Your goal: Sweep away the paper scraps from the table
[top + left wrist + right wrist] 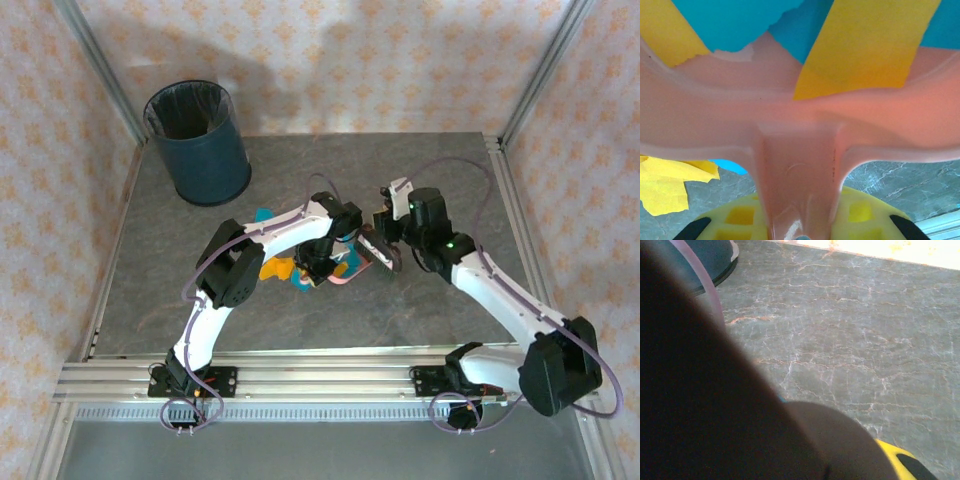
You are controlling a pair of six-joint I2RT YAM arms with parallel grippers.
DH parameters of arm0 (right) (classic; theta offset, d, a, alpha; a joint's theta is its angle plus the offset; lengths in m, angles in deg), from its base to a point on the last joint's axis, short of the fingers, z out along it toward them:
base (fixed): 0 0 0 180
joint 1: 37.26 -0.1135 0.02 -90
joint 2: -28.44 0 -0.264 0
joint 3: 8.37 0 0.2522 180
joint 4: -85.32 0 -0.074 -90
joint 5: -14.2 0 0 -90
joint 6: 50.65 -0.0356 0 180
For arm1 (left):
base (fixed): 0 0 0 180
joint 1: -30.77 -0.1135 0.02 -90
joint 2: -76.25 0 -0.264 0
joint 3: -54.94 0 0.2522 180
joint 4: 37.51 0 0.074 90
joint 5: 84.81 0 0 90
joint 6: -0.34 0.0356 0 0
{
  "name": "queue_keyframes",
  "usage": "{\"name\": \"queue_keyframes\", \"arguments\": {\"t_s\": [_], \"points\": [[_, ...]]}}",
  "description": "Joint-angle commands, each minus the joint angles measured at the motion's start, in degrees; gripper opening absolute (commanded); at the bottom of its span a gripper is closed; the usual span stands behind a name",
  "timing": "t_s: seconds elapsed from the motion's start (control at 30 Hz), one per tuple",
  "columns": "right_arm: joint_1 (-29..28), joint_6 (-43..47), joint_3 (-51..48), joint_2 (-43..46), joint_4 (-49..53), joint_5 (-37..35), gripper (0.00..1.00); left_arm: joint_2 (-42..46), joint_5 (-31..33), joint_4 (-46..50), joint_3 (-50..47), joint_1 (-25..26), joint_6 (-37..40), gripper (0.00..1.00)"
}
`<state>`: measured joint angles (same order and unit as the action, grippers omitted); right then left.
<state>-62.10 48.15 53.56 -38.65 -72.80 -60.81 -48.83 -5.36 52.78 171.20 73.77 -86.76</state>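
My left gripper (316, 268) is shut on the handle of a pink dustpan (345, 270) at the middle of the table (430, 170). In the left wrist view the handle (797, 180) runs between my yellow fingers (740, 220). Teal (735, 20) and orange-yellow (865, 45) paper scraps lie in the pan. More scraps lie on the table to the pan's left (665, 185), (276, 268), and a teal one (262, 215) lies further back. My right gripper (385, 232) is shut on a dark hand brush (378, 252) at the pan's right side. The brush (700, 390) blurs across the right wrist view.
A dark blue round bin (198, 140) with a black liner stands at the table's back left corner, and its base (715, 257) is in the right wrist view. Aluminium rails (330, 375) edge the near side. Bare tabletop (865, 340) stretches right of the brush.
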Motion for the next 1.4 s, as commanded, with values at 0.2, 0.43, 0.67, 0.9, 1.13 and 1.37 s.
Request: {"name": "queue_keyframes", "arguments": {"t_s": [0.2,0.43,0.67,0.9,1.13,1.37], "points": [[-0.24,-2.03,-2.27,8.29,0.12,-18.22,0.0,0.63,-1.74,2.12,1.12,1.72,2.7,0.0],[-0.21,-2.54,-3.33,6.8,-6.15,-24.98,0.0,0.6,-4.08,2.01,1.38,2.61,4.0,0.0],[-0.21,-2.67,-3.3,2.33,-10.63,-21.03,0.0,0.64,-6.3,1.92,1.43,3.47,5.06,0.0],[-0.29,-2.81,-2.89,-0.42,-10.58,-14.2,0.0,0.05,-6.77,2.13,1.48,3.93,5.3,0.0],[-0.22,-2.86,-2.43,-0.41,-7.3,-4.56,0.0,-0.08,-6.7,1.69,1.82,4.08,4.86,0.0],[-0.26,-4.36,-3.5,0.08,-5.93,-1.07,0.0,-0.44,-6.42,1.76,1.94,4.1,4.75,0.0]]}}
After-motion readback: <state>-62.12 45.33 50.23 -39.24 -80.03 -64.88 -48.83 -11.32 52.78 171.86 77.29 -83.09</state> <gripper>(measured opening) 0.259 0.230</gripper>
